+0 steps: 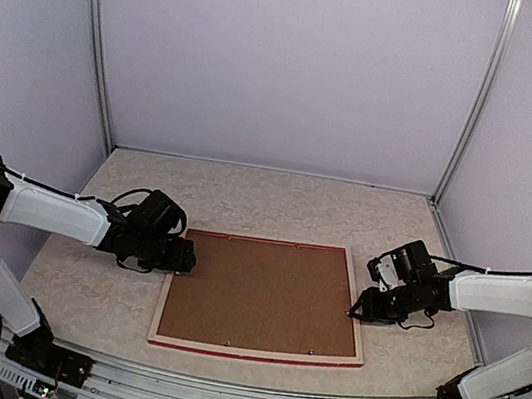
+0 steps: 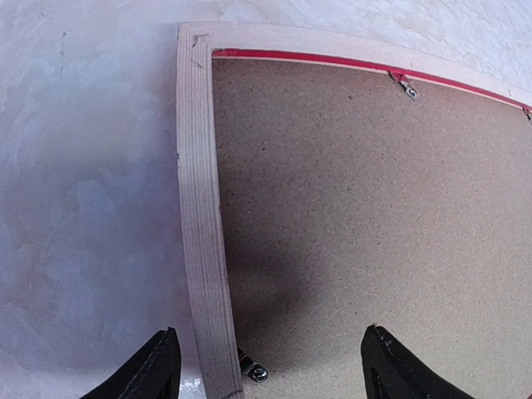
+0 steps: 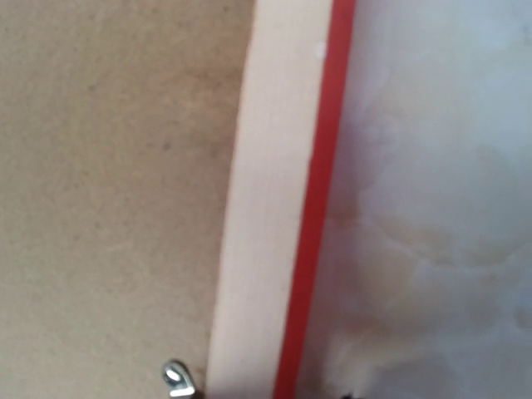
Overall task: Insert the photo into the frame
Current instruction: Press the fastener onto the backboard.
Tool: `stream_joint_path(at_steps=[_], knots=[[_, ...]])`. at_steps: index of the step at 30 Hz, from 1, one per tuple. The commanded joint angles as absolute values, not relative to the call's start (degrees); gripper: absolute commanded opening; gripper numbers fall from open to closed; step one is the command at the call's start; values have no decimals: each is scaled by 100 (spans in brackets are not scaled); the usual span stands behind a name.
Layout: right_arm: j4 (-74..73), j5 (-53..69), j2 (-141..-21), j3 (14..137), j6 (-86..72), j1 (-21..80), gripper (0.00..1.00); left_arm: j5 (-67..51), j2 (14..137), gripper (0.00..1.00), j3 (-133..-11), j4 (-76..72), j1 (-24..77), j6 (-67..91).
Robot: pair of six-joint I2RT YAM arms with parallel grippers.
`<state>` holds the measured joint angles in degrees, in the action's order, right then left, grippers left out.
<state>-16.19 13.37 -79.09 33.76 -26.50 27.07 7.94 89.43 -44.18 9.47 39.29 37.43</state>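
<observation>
Red-faced, pale-wood rectangular frame (image 1: 252, 350) is laid face down, flat brown backing board (image 1: 256, 294) seated, photo unseen; left gripper (image 1: 186, 260) is held wide astride the left rail, right gripper (image 1: 362, 308) is at least partly open, exact spread cannot be told; closing-up is judged in hand, metal tabs (image 2: 407, 89) to be turned next.

1. Top view: even, diffuse overhead light, med-bright, no glare. Only faint soft shadows on table (image 1: 246, 196). Sharp throughout.
2. Left wrist: in focus. Soft dark shadow on board (image 2: 274, 283) at bottom ctr, dimmer purplish patch on table at left. Frame (image 2: 198, 208) rail bows, so wide-lens distortion.
3. Right wrist: whole pic soft, out of focus, v. close. Clip (image 3: 176, 376) blurry, frame's red edge smeared, table beside it shaded.
</observation>
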Motion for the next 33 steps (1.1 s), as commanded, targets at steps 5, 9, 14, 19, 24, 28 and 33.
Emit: stream_joint_path(at_steps=[5,9,14,19,24,28,33], knots=[[-1758,988,-8020,3251,-2546,2663,36,864,8851,74,-4404,1020,3928,3682],[-1819,713,-8054,3288,-2559,2770,36,865,8859,74,-4381,1019,3931,3691],[-1971,254,-8119,3356,-2636,3005,34,871,8853,74,-4368,1019,3929,3700],[-2148,-176,-8093,3438,-2751,3147,32,888,8837,74,-4353,1046,3927,3700],[-2368,-588,-7931,3539,-2858,3206,32,898,8832,74,-4346,1042,3929,3700],[-2494,-743,-7763,3656,-2869,3229,31,908,8826,74,-4342,1037,3929,3700],[-2317,-296,-7683,3685,-2791,3233,32,914,8833,74,-4331,1029,3929,3700]])
